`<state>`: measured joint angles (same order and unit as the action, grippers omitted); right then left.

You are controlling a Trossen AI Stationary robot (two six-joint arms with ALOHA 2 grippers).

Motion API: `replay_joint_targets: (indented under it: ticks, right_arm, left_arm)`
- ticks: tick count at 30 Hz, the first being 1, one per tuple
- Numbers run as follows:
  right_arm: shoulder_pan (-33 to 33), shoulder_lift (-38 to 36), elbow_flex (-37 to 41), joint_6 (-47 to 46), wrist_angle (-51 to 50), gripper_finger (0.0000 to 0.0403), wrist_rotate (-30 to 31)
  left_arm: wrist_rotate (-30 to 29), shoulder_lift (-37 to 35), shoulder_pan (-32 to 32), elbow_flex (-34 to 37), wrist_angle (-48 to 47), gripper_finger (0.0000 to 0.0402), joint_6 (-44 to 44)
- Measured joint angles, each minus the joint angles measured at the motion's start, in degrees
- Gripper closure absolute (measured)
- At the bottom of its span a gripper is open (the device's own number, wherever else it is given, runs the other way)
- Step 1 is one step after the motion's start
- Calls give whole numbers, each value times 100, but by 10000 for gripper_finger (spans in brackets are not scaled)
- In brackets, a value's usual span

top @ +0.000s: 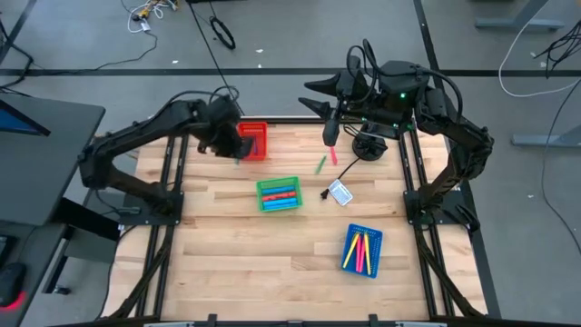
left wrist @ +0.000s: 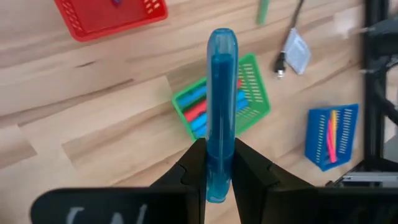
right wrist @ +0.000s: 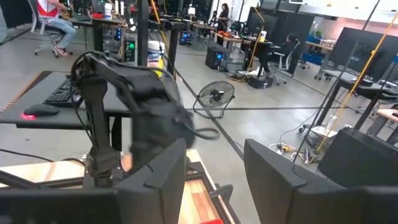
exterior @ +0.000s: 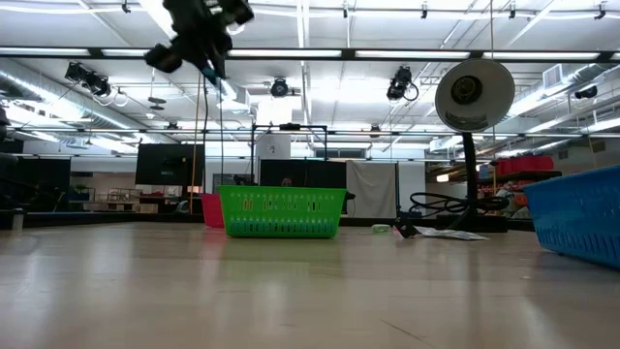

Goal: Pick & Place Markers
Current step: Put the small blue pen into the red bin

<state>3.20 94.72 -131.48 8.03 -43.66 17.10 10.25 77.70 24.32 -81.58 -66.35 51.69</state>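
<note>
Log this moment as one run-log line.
left gripper: shut on blue marker, above table near red tray | right gripper: open, empty, raised at far edge | green tray: holds markers

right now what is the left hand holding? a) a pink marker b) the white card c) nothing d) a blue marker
d: in the left wrist view the left hand is shut on a translucent blue marker that stands up between its fingers, above the table with the green tray below.

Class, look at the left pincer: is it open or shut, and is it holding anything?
Shut on a blue marker. In the left wrist view the left pincer clamps the marker's lower end from both sides, high above the green tray.
</note>
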Motion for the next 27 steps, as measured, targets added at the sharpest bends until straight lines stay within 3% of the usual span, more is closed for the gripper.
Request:
replay_joint_targets:
  ticks: [12, 27]
  right_arm:
    - [0, 0, 2, 101, 46, 240, 0]
    - [0, 0, 3, 326, 365, 240, 0]
  left_arm:
    - [462, 1245, 1610, 0, 16, 348, -1159]
    - [607, 2273, 2476, -190, 311, 348, -1601]
